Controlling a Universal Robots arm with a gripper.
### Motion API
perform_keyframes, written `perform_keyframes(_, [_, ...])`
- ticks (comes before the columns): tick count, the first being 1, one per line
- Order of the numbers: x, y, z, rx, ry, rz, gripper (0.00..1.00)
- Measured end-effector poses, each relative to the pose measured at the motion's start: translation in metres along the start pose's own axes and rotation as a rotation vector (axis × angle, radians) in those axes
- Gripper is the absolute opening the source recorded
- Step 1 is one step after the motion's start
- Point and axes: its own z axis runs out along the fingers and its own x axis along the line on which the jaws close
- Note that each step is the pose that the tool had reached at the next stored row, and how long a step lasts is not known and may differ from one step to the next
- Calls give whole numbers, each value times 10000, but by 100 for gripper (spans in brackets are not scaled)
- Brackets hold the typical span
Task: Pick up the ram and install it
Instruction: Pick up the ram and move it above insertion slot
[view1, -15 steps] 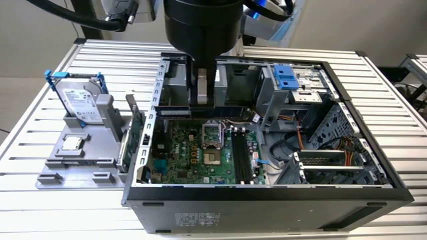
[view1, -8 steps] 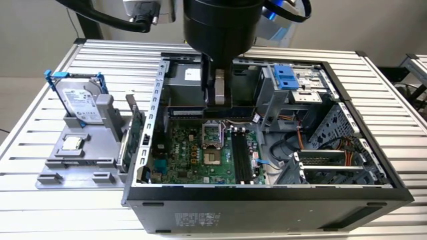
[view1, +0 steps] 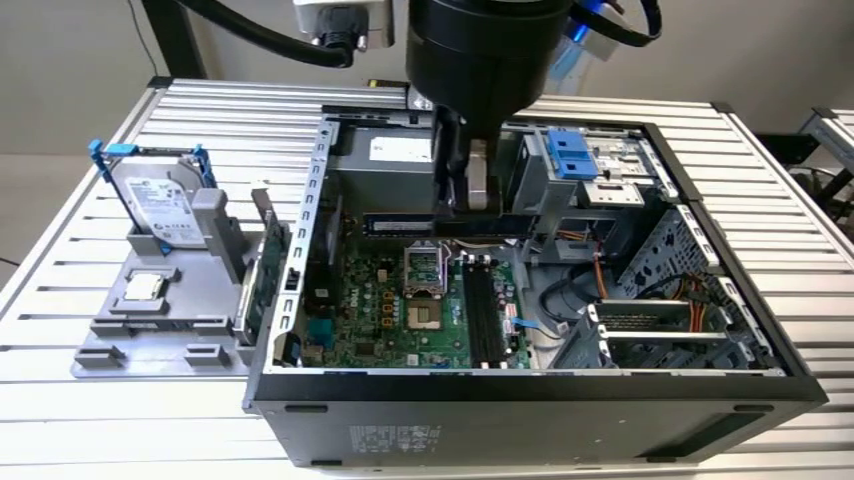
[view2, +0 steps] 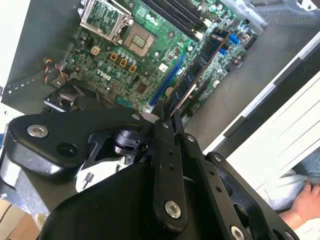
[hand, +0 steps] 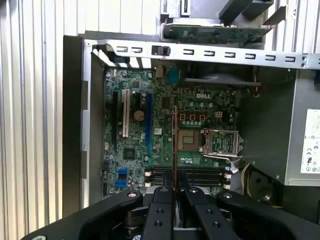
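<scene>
The ram is a long thin dark stick held level above the green motherboard inside the open computer case. My gripper is shut on it from above, near its middle. In the second wrist view the ram juts out from my gripper over the board. In the first wrist view the ram appears edge-on as a thin line rising from my gripper. The black memory slots lie lower on the board, also visible as slots crosswise to the held stick.
The case's metal walls surround the board. A drive cage with blue clips and cables fill the exterior view's right. Outside stand a hard drive with blue rails, a green expansion card and a grey fixture. A person's hand is nearby.
</scene>
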Motion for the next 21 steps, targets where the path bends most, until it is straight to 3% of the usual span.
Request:
perform_keyframes(14, [8,-414,-4,0,1,14,0])
perform_keyframes(21, [0,-441,-2,26,-6,692,0])
